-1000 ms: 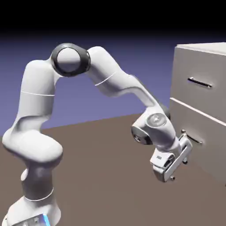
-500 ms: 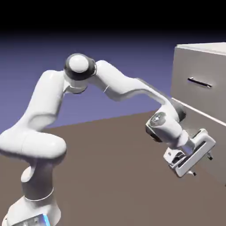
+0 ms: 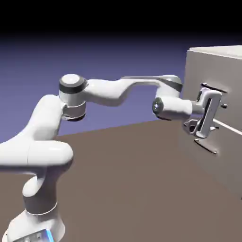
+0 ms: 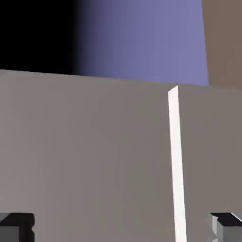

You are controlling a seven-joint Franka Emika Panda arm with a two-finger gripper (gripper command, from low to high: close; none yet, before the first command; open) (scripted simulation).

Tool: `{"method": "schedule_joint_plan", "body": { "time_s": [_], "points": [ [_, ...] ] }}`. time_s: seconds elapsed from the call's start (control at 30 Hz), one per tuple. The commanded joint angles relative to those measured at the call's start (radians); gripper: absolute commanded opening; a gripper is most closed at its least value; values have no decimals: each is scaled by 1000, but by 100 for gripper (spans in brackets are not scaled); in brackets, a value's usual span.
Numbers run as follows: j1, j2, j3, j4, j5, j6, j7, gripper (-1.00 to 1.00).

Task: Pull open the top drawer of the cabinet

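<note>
The light grey cabinet (image 3: 201, 64) stands at the exterior view's right. The thin silver handle (image 3: 213, 88) of its top drawer (image 3: 232, 78) shows just above my hand. My gripper (image 3: 220, 109) is close in front of the lower part of that drawer front, below the handle, and open with nothing between its fingers. In the hand view the grey drawer front (image 4: 85, 151) fills the lower part. A bright seam (image 4: 175, 165) runs between my two fingertips (image 4: 16, 227). There my gripper (image 4: 121, 231) stands wide, and no handle shows.
The lower drawer (image 3: 229, 160) with its own bar handle (image 3: 206, 147) sits under my hand. The brown table (image 3: 123, 179) stretches from the arm's base to the cabinet. The cabinet's near edge (image 3: 185, 94) lies right behind my wrist.
The arm has stretched out and lifted the hand from the lower drawer's height up to the top drawer front. The hand has rolled and turned toward the cabinet. The jaws stayed open.
</note>
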Motion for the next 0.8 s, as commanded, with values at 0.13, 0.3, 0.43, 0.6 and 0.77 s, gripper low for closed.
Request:
{"method": "schedule_joint_plan", "body": {
  "time_s": [0.13,0.3,0.43,0.6,0.77],
  "points": [
    [34,92,-73,86,127,-6,17,0],
    [-92,97,-44,267,109,49,55,0],
    [-81,97,-47,249,112,43,51,-100],
    [46,95,-77,68,128,-13,17,-100],
    [181,94,-110,-113,134,-61,-10,-100]
  ]
}}
